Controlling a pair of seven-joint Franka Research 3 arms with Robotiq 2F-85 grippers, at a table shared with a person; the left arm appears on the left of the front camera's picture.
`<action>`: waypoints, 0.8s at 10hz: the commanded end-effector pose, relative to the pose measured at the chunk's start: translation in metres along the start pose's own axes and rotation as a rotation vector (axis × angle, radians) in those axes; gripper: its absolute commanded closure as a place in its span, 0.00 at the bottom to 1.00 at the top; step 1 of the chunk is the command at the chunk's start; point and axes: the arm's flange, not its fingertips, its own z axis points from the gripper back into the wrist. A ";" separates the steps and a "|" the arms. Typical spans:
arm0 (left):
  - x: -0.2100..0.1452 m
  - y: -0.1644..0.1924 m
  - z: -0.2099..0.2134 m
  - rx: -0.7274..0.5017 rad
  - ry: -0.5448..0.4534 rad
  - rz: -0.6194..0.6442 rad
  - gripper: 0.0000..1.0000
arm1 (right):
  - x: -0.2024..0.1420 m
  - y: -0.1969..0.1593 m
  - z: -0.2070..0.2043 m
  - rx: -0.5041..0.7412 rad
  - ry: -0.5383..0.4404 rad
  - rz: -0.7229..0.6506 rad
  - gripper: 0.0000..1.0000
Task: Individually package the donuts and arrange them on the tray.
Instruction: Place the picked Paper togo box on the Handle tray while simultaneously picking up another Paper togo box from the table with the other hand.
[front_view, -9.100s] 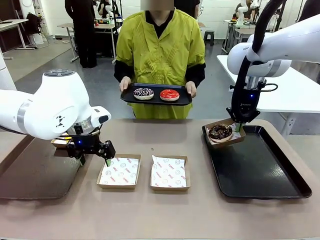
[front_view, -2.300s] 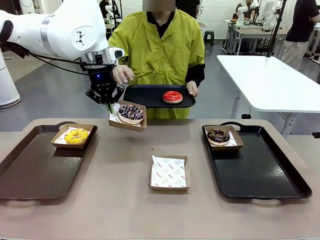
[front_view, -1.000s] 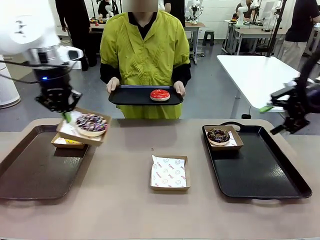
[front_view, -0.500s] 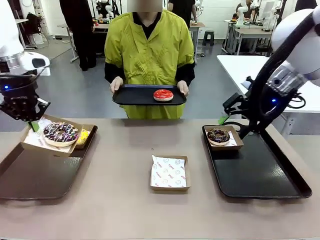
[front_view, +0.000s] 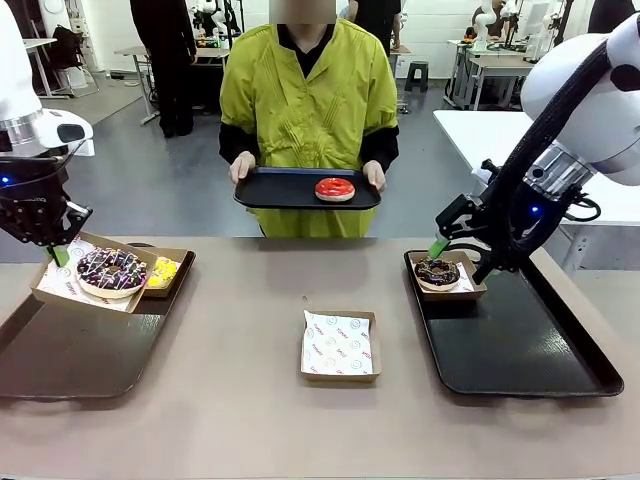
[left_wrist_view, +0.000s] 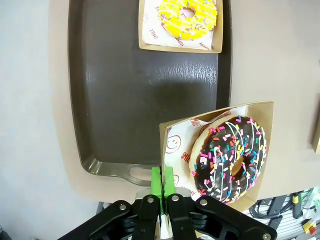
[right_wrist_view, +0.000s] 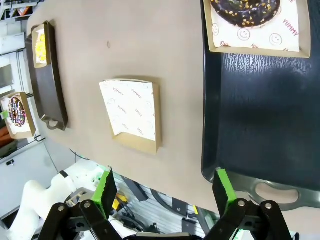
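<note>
A: Donut with sprinkles (left_wrist_view: 231, 157): who had it?

B: Left gripper (left_wrist_view: 162, 176), indirectly. Its jaws were pinched tight on the side wall of a cardboard box (left_wrist_view: 172, 131) lined with printed paper. The donut with sprinkles sat in that box. The box was tilted and held up over the edge of the left tray (left_wrist_view: 125, 95), partly past its rim.

A: Anything on that tray?

B: Yellow donut (left_wrist_view: 187, 17), in its own lined carton (left_wrist_view: 216, 30) at a far corner of the tray. It was just beside the held box in the front view.

A: Right side?

B: Right gripper (right_wrist_view: 165, 186) had its jaws spread wide with nothing between them. It hung above the far left corner of the right tray (front_view: 520, 345). The chocolate donut (front_view: 439, 270) lay just below it in a carton at that corner, not touched.

A: The rest?

B: Red donut (front_view: 335, 188) was on a black serving tray (front_view: 280, 190). The person held it in both hands (front_view: 243, 168) at the far side. A paper-lined middle box (front_view: 340, 345) sat on the table (front_view: 250, 400) between the two trays.
</note>
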 end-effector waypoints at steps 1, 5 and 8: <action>0.000 0.001 0.000 -0.005 0.008 0.005 0.99 | 0.000 0.002 0.002 0.005 0.007 0.002 0.00; 0.000 0.000 0.000 0.000 0.003 0.000 0.99 | -0.009 0.017 -0.013 -0.111 -0.034 -0.001 0.00; 0.023 0.040 -0.031 0.062 0.046 0.036 0.99 | -0.020 0.064 -0.080 -0.332 0.011 0.054 0.00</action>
